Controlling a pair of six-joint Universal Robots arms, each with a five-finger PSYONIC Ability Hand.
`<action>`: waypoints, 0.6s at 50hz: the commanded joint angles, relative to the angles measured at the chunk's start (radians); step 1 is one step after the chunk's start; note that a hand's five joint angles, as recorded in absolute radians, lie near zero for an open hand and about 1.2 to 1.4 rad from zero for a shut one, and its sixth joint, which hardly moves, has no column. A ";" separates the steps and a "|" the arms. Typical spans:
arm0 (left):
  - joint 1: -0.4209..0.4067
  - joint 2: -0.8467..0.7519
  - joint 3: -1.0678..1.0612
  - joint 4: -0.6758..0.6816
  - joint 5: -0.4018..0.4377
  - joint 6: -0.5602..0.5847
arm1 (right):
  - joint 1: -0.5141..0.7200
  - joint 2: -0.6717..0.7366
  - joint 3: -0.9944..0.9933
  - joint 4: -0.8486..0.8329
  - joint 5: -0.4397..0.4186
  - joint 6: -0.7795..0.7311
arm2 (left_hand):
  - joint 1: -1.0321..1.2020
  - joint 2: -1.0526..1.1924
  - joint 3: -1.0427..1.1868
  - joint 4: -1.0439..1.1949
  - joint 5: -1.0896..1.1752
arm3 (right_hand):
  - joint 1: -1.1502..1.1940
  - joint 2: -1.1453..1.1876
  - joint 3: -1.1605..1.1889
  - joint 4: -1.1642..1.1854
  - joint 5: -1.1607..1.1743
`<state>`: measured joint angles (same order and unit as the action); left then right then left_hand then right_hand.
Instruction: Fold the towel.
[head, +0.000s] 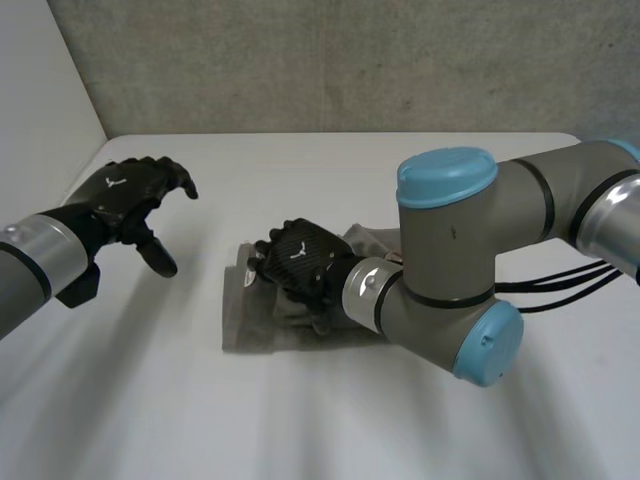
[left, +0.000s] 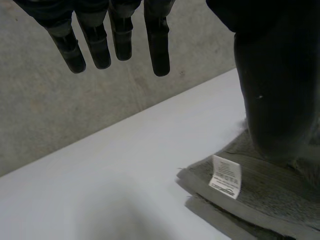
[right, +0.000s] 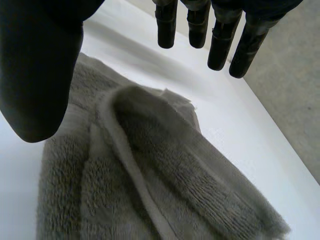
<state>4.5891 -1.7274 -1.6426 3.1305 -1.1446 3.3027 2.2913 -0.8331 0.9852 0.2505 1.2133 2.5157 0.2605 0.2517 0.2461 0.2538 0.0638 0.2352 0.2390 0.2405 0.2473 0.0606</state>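
A grey towel (head: 256, 322) lies folded in layers in the middle of the white table (head: 300, 420). My right hand (head: 300, 258) is over its middle, open; in the right wrist view its fingers (right: 220, 45) are straight and lifted off the towel (right: 150, 175), which bulges in a rounded fold under the palm. My left hand (head: 125, 195) hovers open above the bare table to the left of the towel, holding nothing. In the left wrist view its fingers (left: 117, 35) point past the towel's layered edge (left: 260, 200), where a white label (left: 225, 177) hangs.
A grey wall (head: 330, 60) rises behind the table's far edge. My right arm's elbow (head: 450, 270) reaches across the right part of the table and hides the towel's right side. Bare table lies left of and in front of the towel.
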 joint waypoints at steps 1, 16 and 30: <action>-0.052 -0.063 0.018 0.003 0.003 -0.008 | -0.115 -0.064 0.036 0.000 0.026 0.012 | -0.073 -0.065 -0.059 -0.067 -0.051 | -0.061 -0.064 -0.066 -0.073 -0.061; -0.350 -0.314 0.213 0.006 0.002 -0.014 | -0.403 -0.280 0.460 -0.158 -0.064 0.031 | -0.062 -0.053 -0.047 -0.055 -0.039 | -0.061 -0.064 -0.066 -0.073 -0.061; -0.473 -0.584 0.466 0.010 -0.088 -0.068 | -0.440 -0.287 0.609 -0.243 -0.084 0.023 | -0.015 -0.006 0.000 -0.008 0.007 | -0.061 -0.064 -0.066 -0.073 -0.061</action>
<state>4.1358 -2.1848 -1.2918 3.1385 -1.1560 3.2480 1.8490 -1.1254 1.5421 0.0623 1.1272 2.5414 0.2605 0.2517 0.2462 0.2538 0.0638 0.2324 0.2389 0.2402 0.2471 0.0606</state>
